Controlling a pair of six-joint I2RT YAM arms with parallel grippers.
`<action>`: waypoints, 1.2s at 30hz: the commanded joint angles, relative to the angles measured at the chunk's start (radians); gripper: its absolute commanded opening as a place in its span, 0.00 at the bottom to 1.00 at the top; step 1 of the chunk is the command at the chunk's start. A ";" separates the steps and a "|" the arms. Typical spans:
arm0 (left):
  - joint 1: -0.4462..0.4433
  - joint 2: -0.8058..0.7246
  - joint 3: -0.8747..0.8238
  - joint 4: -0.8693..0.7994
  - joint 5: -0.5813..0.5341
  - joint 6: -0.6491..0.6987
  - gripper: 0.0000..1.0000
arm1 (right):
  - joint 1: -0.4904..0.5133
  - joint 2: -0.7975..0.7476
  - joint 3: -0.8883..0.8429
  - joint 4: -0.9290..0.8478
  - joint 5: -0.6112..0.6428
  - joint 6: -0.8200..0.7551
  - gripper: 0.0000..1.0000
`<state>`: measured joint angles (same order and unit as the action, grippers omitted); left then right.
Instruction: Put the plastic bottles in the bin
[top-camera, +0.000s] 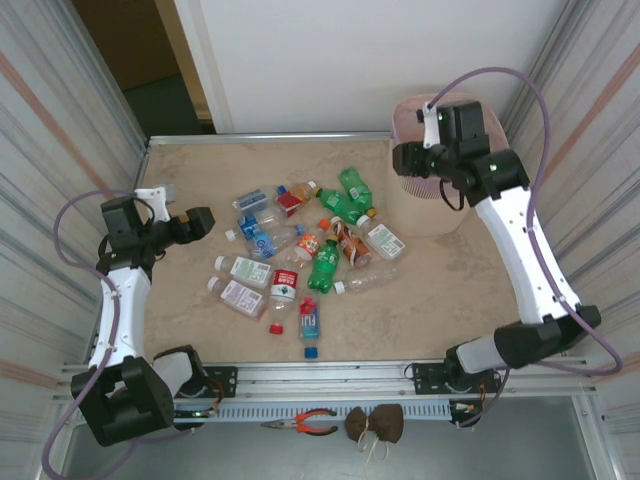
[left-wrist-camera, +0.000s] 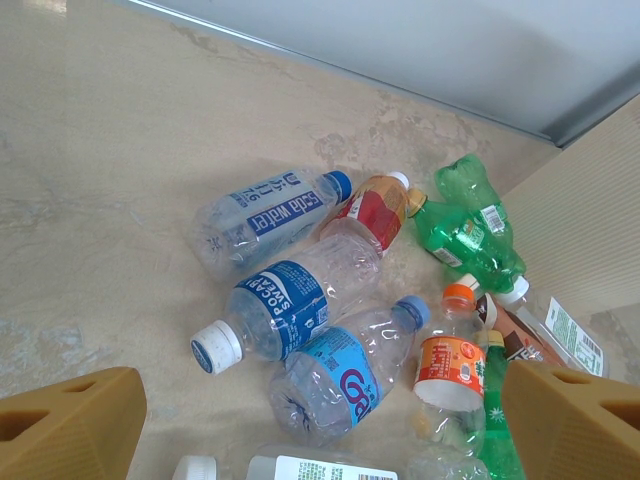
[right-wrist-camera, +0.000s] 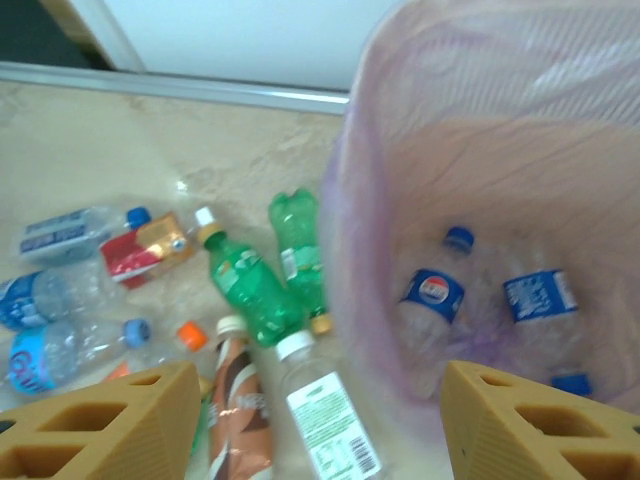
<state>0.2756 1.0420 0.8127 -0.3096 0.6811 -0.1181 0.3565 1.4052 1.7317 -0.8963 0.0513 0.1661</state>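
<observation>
Hovering the right end effector (right-wrist-camera: 320, 440) over the bin (right-wrist-camera: 480, 130), jaws apart and empty, placed for dropping straight in; inside the bin, perhaps three blue-labelled bottles (right-wrist-camera: 432, 290), blurred; left of the bin, aiming the wide-open, empty left end effector (left-wrist-camera: 320, 420) at the plastic bottles (top-camera: 300, 245) heaped on the desk (top-camera: 190, 170)

This is looking like a robotics lab's test cell. Ribbed panel walls (top-camera: 40, 130) are closing in a beige stone-patterned table (top-camera: 200, 165) on both sides, a plain white board (top-camera: 380, 60) is standing behind it, two white-and-black robot arms (top-camera: 525, 240) are sitting bolted to an aluminium rail (top-camera: 330, 372) at the near edge with purple cables (top-camera: 490, 69) looping off them, and orange-handled pliers (top-camera: 303, 423) are lying on the grey metal ledge (top-camera: 500, 440) in front.
</observation>
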 joint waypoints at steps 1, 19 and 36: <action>0.008 -0.029 0.014 0.001 0.013 -0.002 0.92 | 0.084 -0.091 -0.094 0.032 0.084 0.144 0.61; 0.008 -0.068 -0.008 0.023 0.000 -0.008 0.92 | 0.642 -0.024 -0.404 -0.061 0.065 0.706 0.64; 0.008 -0.108 -0.025 0.054 0.015 -0.023 0.92 | 0.832 0.424 -0.286 -0.073 0.019 0.774 0.81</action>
<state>0.2756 0.9642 0.8043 -0.2855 0.6727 -0.1326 1.1839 1.7916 1.4178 -0.9604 0.0906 0.9100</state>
